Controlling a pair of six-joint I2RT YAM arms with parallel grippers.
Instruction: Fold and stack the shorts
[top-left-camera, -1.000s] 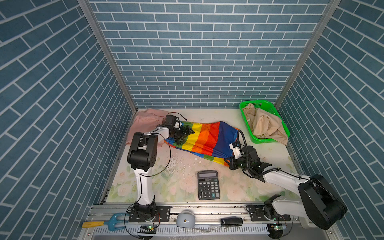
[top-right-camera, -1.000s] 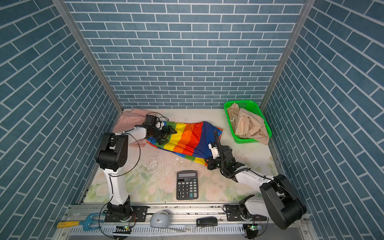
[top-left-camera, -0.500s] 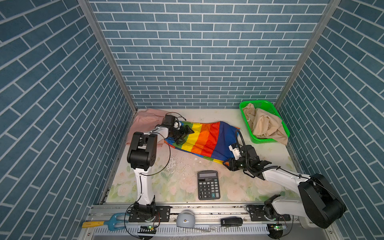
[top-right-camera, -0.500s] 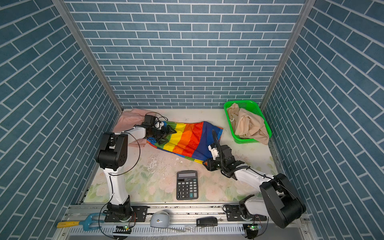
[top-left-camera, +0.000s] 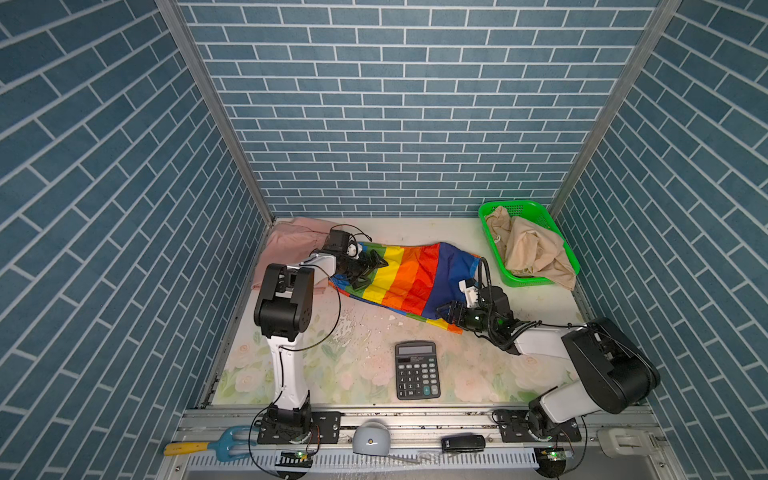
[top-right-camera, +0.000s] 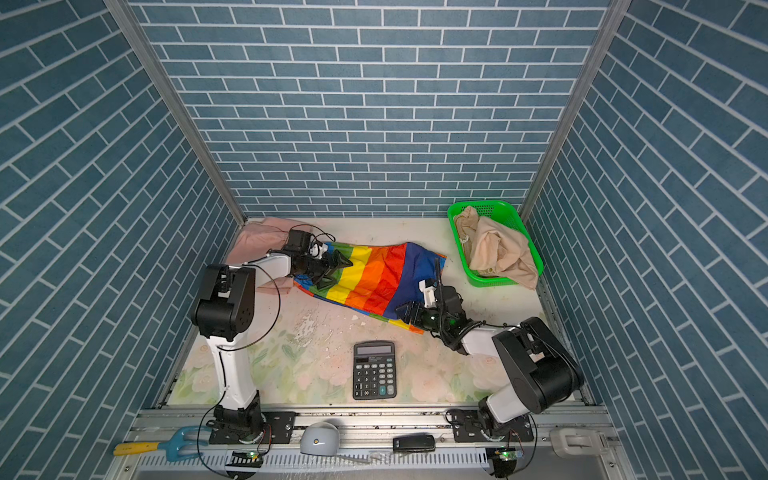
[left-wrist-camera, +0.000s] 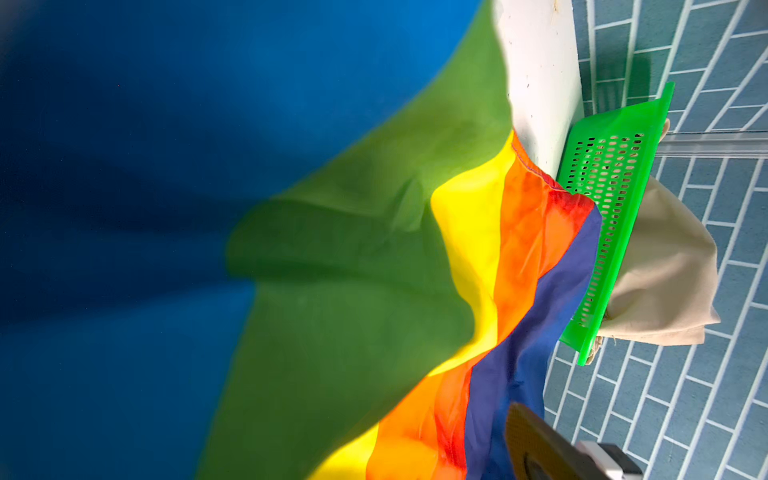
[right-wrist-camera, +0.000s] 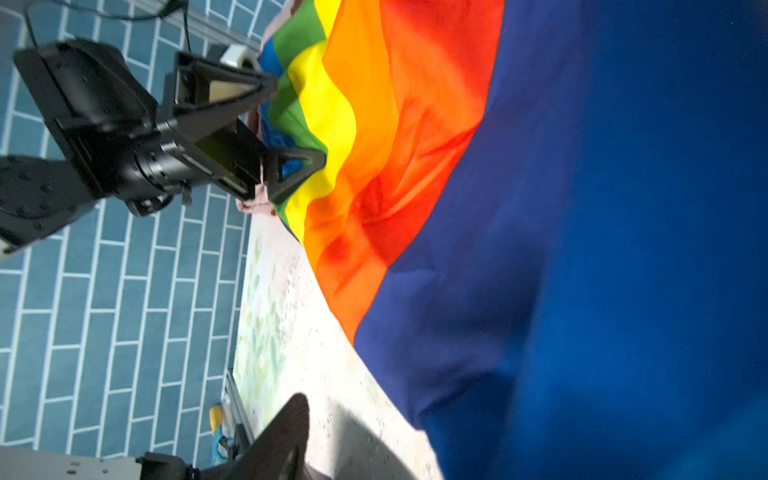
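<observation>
The rainbow-striped shorts (top-left-camera: 415, 276) (top-right-camera: 374, 278) lie spread across the middle of the table. My left gripper (top-left-camera: 371, 273) (top-right-camera: 336, 273) (right-wrist-camera: 295, 120) stands open over their green and yellow end, with nothing held. My right gripper (top-left-camera: 451, 313) (top-right-camera: 409, 311) is open at their near blue corner; one finger (right-wrist-camera: 286, 432) rests apart from the cloth, the other is hidden by it. Pale pink shorts (top-left-camera: 291, 241) lie at the back left, partly under the left arm. Beige shorts (top-left-camera: 532, 253) (left-wrist-camera: 665, 270) sit crumpled in the green basket (top-left-camera: 519, 205) (left-wrist-camera: 615, 208).
A black calculator (top-left-camera: 417, 370) (top-right-camera: 374, 370) lies near the table's front, close to the right arm. Blue brick walls enclose three sides. On the front rail rest a yellow-handled blue fork tool (top-left-camera: 208, 444), a grey dome (top-left-camera: 371, 440) and a small black device (top-left-camera: 462, 442).
My right gripper went from shut on the shorts' blue corner to open and slid slightly left. The left arm has not moved.
</observation>
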